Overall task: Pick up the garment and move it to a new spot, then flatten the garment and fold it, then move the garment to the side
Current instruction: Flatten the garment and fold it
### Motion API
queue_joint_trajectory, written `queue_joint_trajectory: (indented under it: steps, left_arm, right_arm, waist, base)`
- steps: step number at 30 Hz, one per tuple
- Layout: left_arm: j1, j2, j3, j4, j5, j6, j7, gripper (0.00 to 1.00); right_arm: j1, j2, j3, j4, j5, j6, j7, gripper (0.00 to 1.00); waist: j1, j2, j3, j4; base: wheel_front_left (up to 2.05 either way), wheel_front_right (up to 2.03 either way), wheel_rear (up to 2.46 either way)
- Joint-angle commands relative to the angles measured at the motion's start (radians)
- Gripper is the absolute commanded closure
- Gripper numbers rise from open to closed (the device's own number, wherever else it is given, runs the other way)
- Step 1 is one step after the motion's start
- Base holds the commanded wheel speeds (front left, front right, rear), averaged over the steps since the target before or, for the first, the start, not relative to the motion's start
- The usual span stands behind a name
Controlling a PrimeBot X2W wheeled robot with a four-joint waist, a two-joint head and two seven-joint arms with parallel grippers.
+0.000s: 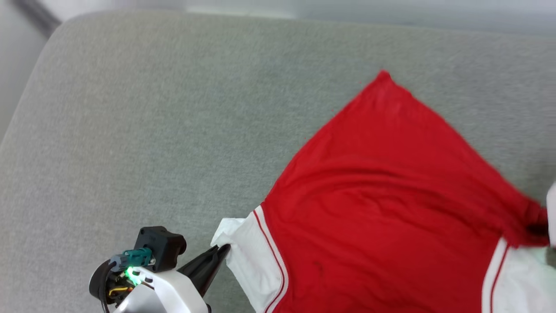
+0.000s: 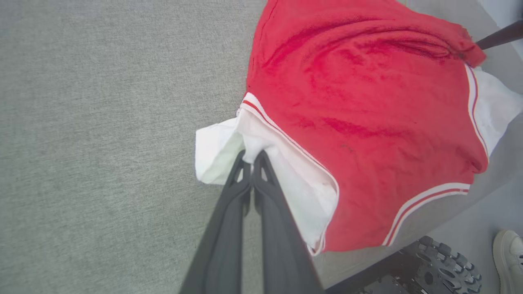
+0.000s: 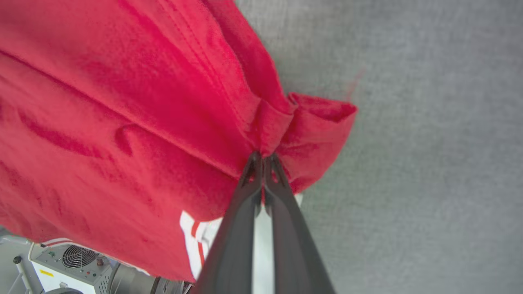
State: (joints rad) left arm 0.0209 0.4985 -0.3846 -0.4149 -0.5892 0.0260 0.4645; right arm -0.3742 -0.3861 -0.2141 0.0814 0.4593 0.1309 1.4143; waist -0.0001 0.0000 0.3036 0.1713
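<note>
Left fingers and right fingers clamp the garment over seemingly felt grey surface, pale floor beyond.

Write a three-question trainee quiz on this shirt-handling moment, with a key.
1. True or false: the left gripper is shut on the garment's white sleeve.
2. What does the right gripper pinch? A: a bunch of red cloth. B: a white sleeve. C: nothing.
3. Fill in: the surface under the garment is ___ in colour.

Key: 1 true; 2 A; 3 grey.
</note>
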Motion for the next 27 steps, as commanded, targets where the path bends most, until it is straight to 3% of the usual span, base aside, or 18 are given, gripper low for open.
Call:
queue_joint_trajectory:
  steps: [1, 12, 25, 26, 27]
  left_arm:
    - [0.007, -0.002, 0.0, 0.001, -0.003, 0.0, -0.004, 1.0]
    - [0.06, -0.015, 0.013, 0.061, -0.017, 0.025, -0.047, 1.0]
    - [0.069, -0.007, 0.016, 0.074, -0.028, 0.024, -0.057, 1.0]
    - [0.069, -0.007, 0.015, 0.073, -0.029, 0.024, -0.057, 1.0]
    - [0.07, -0.007, 0.013, 0.072, -0.029, 0.023, -0.057, 1.0]
  right_arm:
    - [0.023, 0.001, -0.002, -0.005, 0.004, 0.0, 0.003, 1.0]
    - [0.321, 0.034, -0.042, -0.146, 0.097, 0.0, -0.002, 1.0]
    - [0.433, 0.057, -0.044, -0.163, 0.12, 0.0, -0.039, 1.0]
    - [0.425, 0.055, -0.04, -0.17, 0.119, 0.0, -0.047, 0.97]
    - [0.418, 0.049, -0.035, -0.176, 0.119, 0.0, -0.056, 0.55]
  waist:
    - [0.0001, 0.0, -0.033, -0.028]
    - [0.0001, 0.0, -0.122, -0.078]
    - [0.0001, 0.0, -0.14, -0.089]
    - [0.0001, 0.0, -0.14, -0.088]
    - [0.0001, 0.0, -0.14, -0.087]
  base:
    - [0.0, 0.0, 0.0]
    - [0.0, 0.0, 0.0]
    - [0.0, 0.0, 0.0]
    - [0.0, 0.0, 0.0]
    - [0.0, 0.0, 0.0]
